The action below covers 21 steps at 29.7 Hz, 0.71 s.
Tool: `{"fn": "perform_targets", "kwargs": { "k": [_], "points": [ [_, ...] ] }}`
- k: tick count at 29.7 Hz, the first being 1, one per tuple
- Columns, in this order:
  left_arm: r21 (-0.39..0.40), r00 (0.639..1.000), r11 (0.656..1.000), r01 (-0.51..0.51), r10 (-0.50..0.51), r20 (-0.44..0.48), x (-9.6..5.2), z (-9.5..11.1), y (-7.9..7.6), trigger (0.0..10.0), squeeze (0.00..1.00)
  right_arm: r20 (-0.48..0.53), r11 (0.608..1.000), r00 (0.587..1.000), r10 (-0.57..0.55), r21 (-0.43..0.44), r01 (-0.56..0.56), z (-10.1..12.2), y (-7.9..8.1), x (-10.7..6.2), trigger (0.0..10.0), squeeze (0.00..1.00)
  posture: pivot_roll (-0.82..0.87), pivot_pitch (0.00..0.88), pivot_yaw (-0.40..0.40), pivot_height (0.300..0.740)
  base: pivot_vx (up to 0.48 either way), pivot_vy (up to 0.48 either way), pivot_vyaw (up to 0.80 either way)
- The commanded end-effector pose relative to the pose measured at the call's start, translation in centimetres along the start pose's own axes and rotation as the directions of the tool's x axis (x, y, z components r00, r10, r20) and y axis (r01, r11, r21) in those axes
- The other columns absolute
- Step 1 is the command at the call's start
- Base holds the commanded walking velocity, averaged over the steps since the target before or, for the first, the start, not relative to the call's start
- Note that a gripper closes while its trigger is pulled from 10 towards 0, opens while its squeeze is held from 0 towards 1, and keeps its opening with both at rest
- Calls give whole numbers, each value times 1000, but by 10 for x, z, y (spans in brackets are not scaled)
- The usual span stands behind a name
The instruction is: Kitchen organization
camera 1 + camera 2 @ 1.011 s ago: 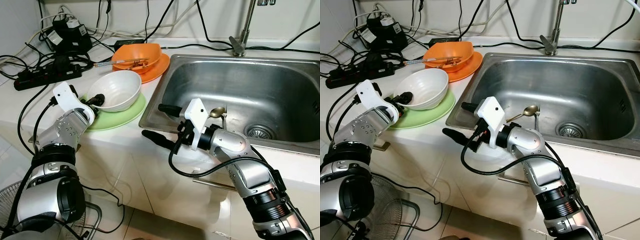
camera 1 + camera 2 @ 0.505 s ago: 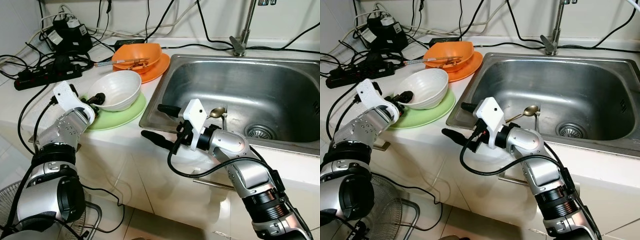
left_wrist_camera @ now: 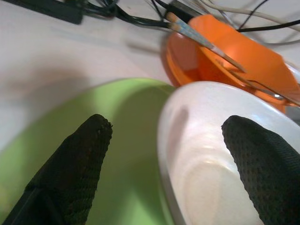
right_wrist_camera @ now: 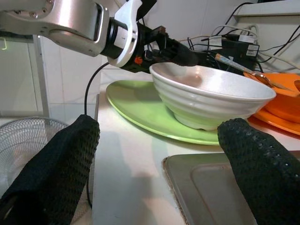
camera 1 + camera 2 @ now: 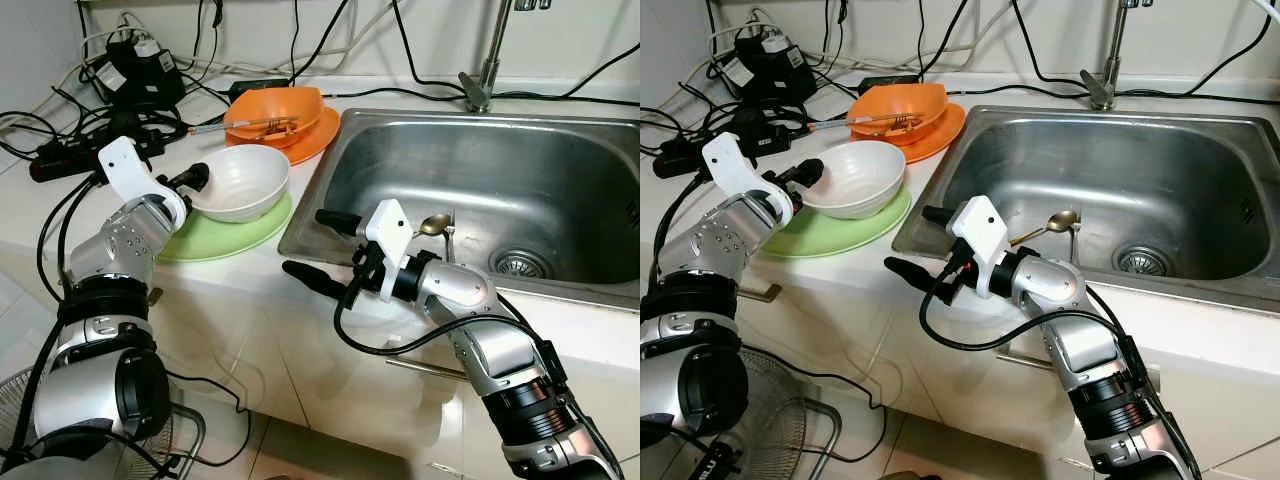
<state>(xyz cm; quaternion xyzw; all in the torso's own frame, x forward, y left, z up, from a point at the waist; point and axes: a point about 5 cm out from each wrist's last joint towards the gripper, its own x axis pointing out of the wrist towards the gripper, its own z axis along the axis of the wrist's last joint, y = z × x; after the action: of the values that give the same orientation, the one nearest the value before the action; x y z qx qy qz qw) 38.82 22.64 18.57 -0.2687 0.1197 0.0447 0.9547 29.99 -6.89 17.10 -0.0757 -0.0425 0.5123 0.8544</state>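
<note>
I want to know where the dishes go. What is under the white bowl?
The round white ribbed bowl sits on a flat light-green plate on the white counter. The part of the plate directly beneath the bowl is covered.

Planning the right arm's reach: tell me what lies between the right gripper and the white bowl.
From the right gripper to the white bowl: the sink corner, bare counter, then the green plate, per the right wrist view.

We see a black power strip and tangled black cables on the white counter. A round wire fan stands on the floor.
</note>
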Motion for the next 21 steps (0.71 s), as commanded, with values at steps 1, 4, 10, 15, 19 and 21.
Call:
{"fn": "perform_targets", "kwargs": {
  "k": [1,4,10,15,19,21],
  "points": [
    [-32,1000,999,15,-15,-2,0,5,-5,10000,0,-9,1000,1000,1,-11,-1,-2,2,2,10000,0,-39,0,184,740,0,0,0],
    [-139,993,989,45,-59,-101,1,-10,-8,10000,0,-14,1000,1000,5,-16,-5,-3,3,2,10000,0,-39,0,189,740,0,0,0],
    [-230,987,972,43,-77,-141,0,-17,-6,0,0,-19,1000,1000,4,-19,-4,-4,3,2,10000,0,-36,0,192,740,0,0,0],
    [-253,984,967,43,-85,-155,-1,-22,-6,0,0,-23,1000,1000,7,-24,-8,-5,4,2,10000,0,-37,0,191,740,0,0,0],
    [-269,987,963,37,-77,-142,-1,-19,-5,0,0,-25,1000,1000,7,-28,-8,-5,4,3,10000,0,-36,0,189,740,0,0,0],
    [-267,988,963,29,-68,-137,-1,-18,-3,0,0,-25,1000,1000,8,-29,-8,-6,4,3,10000,0,-37,0,188,740,0,0,0]
  ]
}}
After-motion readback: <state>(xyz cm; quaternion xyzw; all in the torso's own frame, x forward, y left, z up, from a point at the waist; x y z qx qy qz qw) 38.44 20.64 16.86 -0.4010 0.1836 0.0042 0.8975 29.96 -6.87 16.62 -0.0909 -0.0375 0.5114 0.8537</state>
